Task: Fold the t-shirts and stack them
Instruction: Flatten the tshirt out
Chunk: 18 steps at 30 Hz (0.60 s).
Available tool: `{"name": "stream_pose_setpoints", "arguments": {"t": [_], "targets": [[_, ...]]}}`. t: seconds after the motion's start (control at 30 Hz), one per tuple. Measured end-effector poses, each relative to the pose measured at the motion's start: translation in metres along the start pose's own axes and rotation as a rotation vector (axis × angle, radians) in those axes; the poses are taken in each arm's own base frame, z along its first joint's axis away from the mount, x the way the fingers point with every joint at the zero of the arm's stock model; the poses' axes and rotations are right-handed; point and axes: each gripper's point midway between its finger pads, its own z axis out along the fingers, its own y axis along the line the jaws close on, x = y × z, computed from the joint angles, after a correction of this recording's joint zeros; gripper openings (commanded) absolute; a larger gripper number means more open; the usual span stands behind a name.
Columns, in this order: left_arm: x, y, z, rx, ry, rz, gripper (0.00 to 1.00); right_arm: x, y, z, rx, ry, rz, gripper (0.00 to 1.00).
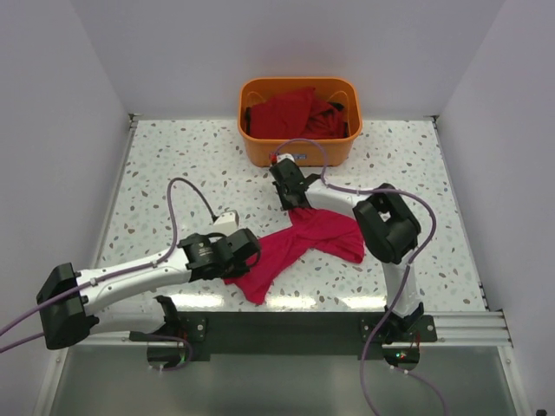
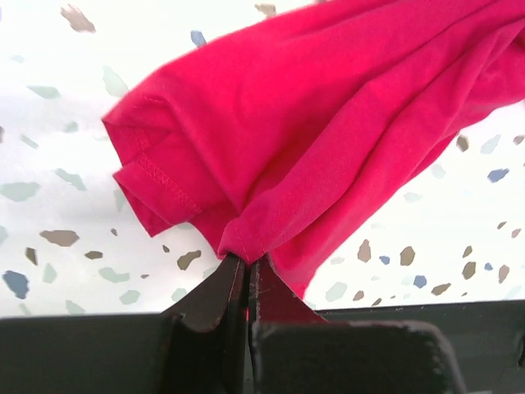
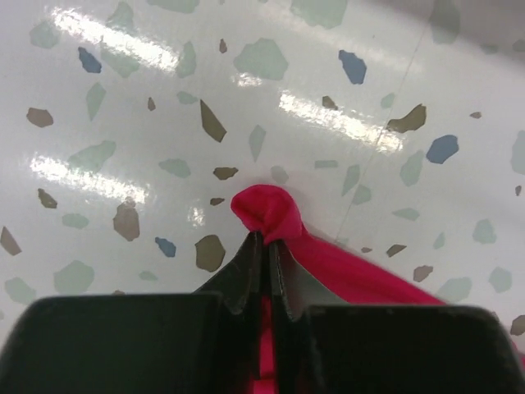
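The crimson t-shirt lies crumpled on the table, lower centre of the top view. The left end effector is pinched shut on a bunched fold beside a hemmed edge, and the right end effector is shut on a small nub of cloth. Darker t-shirts sit in the orange basket, upper centre. This looks like the spreading step: next, lift and draw the grips apart evenly without the cloth slipping
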Motion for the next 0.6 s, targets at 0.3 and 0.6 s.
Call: {"name": "stream_pose_setpoints", "arguments": {"t": [0.3, 0.6], "targets": [[-0.085, -0.021, -0.065, 0.021, -0.267, -0.045, 0.0, -0.053, -0.046, -0.105, 0.106, -0.198, 0.035, 0.0], [-0.191, -0.03, -0.216, 0.297, -0.641, -0.13, 0.0, -0.127, -0.139, -0.419, 0.039, -0.862, 0.299, 0.0]]}}
